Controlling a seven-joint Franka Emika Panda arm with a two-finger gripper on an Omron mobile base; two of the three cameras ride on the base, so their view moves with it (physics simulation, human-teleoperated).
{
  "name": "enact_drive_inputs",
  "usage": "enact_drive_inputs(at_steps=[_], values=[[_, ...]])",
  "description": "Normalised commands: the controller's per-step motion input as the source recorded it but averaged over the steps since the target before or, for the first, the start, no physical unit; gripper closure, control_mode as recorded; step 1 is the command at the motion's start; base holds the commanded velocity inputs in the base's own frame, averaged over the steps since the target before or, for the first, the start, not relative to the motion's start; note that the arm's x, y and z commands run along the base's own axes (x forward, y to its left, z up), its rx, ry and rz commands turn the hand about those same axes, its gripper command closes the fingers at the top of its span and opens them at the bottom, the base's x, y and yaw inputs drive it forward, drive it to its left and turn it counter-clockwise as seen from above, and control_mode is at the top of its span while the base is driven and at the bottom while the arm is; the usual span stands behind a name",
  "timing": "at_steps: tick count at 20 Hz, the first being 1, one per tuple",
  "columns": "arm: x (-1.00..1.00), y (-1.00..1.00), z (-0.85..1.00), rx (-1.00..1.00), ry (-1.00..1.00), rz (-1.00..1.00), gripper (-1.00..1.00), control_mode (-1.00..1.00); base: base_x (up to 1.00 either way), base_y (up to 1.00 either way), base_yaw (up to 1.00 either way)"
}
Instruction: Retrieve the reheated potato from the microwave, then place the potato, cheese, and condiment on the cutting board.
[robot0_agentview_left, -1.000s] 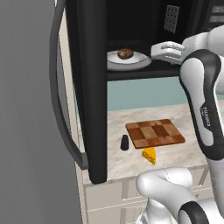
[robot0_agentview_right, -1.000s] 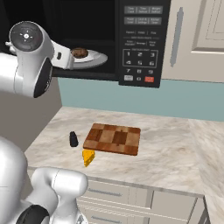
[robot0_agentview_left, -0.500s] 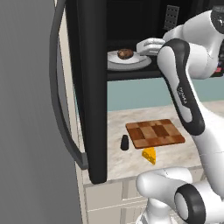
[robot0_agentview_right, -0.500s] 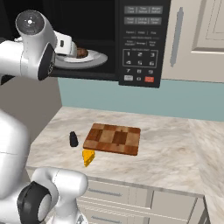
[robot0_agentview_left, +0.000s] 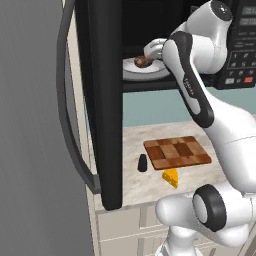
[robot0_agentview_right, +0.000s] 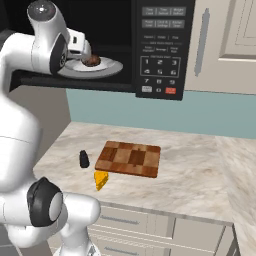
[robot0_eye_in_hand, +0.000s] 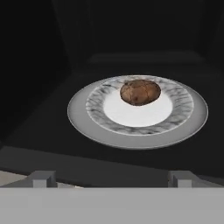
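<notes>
The potato (robot0_eye_in_hand: 140, 92) is a brown lump lying on a white plate (robot0_eye_in_hand: 87, 118) inside the open black microwave (robot0_agentview_right: 160, 45). My gripper (robot0_eye_in_hand: 112, 179) stands open at the oven's mouth, level with the plate's near rim and short of the potato (robot0_agentview_left: 143, 61), with nothing between its fingers. In the right base view the hand (robot0_agentview_right: 80, 47) hovers just left of the potato (robot0_agentview_right: 92, 61). Down on the counter lies the checkered cutting board (robot0_agentview_right: 130, 158), with the black condiment (robot0_agentview_right: 84, 159) to its left and the yellow cheese (robot0_agentview_right: 101, 179) off its front left corner.
The microwave door (robot0_agentview_left: 105, 100) hangs wide open, swung far out to the left over the counter's end. A cream cabinet with a bar handle (robot0_agentview_right: 202, 37) is right of the oven. Marble counter (robot0_agentview_right: 200, 170) spreads right of the board, with drawers below.
The arm has swung toward the microwave's opening, carrying the open hand from right of the plate up to the potato. Board, cheese and condiment stayed put.
</notes>
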Motion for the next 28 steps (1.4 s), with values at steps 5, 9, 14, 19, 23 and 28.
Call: enact_drive_inputs(at_steps=[5, 9, 14, 19, 23, 28], values=[[0.45, 0.03, -0.06, -0.03, 0.01, 0.0, -1.0, -1.0, 0.0, 0.0, 0.0], [0.45, 0.01, -0.13, -0.04, 0.0, -0.04, -1.0, -1.0, 0.0, 0.0, 0.0], [0.56, 0.02, -0.1, 0.0, 0.0, -0.13, -1.0, -1.0, 0.0, 0.0, 0.0], [0.52, 0.09, -0.01, 0.0, 0.0, -0.18, -1.0, -1.0, 0.0, 0.0, 0.0], [0.48, 0.08, 0.0, 0.0, 0.05, -0.16, -1.0, -1.0, 0.0, 0.0, 0.0], [0.47, 0.04, 0.0, 0.0, 0.15, -0.09, -1.0, -1.0, 0.0, 0.0, 0.0]])
